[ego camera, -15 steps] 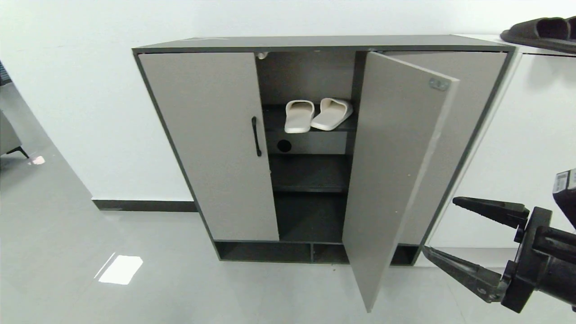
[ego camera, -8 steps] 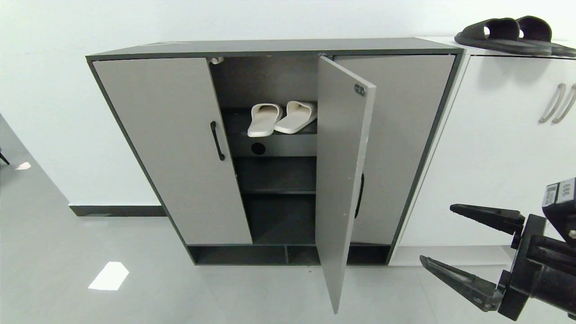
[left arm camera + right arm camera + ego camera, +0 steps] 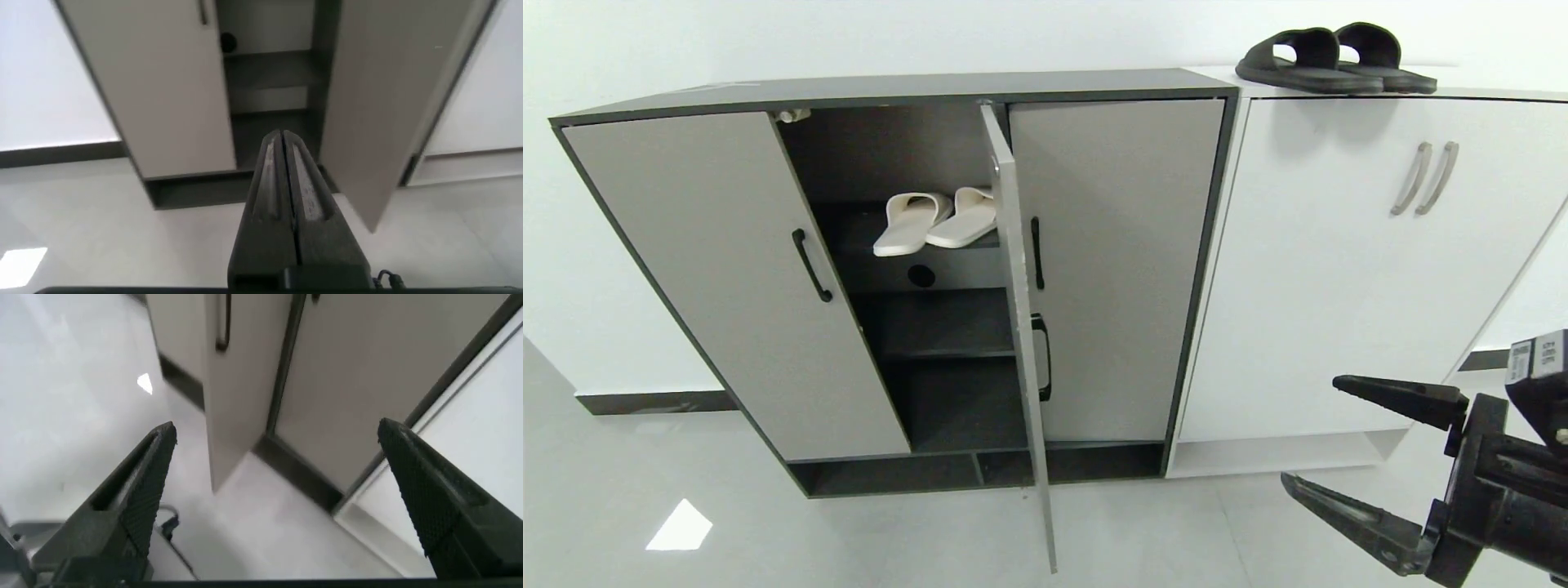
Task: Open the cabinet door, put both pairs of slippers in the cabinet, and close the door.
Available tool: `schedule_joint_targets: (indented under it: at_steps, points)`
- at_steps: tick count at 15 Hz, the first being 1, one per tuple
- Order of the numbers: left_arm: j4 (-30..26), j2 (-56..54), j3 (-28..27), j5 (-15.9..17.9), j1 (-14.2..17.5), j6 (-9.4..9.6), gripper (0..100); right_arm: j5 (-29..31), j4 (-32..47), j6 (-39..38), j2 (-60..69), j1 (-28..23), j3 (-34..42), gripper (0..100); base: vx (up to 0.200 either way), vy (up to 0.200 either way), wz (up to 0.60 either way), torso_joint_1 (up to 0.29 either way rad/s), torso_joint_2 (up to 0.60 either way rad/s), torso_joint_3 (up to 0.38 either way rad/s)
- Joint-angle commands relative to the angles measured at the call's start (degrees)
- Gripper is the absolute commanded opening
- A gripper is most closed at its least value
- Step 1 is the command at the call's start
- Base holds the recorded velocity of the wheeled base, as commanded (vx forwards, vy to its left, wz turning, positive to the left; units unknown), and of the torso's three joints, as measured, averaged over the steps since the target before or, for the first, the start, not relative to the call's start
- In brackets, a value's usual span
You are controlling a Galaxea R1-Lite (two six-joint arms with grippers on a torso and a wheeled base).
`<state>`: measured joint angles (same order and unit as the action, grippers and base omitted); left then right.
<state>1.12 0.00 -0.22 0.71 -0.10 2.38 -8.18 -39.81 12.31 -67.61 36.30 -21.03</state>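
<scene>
A grey cabinet (image 3: 694,269) with a dark frame stands against the wall. Its middle door (image 3: 1019,327) is swung open and seen nearly edge-on. A pair of white slippers (image 3: 935,220) lies on the upper shelf inside. A pair of black slippers (image 3: 1335,59) sits on top of the white cabinet (image 3: 1339,269) to the right. My right gripper (image 3: 1311,429) hangs open and holds nothing, low in front of the white cabinet; in the right wrist view the right gripper (image 3: 278,433) faces the open door (image 3: 245,392). My left gripper (image 3: 282,143) is shut on nothing, pointing at the cabinet's lower shelves.
The white cabinet has two silver handles (image 3: 1425,178) on its shut doors. Bare dark shelves (image 3: 947,327) lie below the white slippers. A glossy grey floor (image 3: 686,490) spreads in front of both cabinets.
The whole head picture has shifted left, so the camera has turned right; the black slippers now show fully, and more of the white cabinet shows. The right gripper stays open in the same spot.
</scene>
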Motion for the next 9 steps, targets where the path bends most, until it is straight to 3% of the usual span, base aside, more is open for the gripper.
schedule_joint_targets:
  at_steps: [1,9]
  points:
    - [0.0,0.1,0.0,0.0,0.0,0.00,0,0.0,-0.1,0.0,-0.2,0.0,0.0,100,0.000,-0.200,0.00,-0.002,0.00,-0.002]
    - [0.0,0.1,0.0,0.0,0.0,0.00,0,0.0,-0.1,0.1,-0.1,-0.1,0.0,100,0.000,-0.200,0.00,0.004,0.00,0.002]
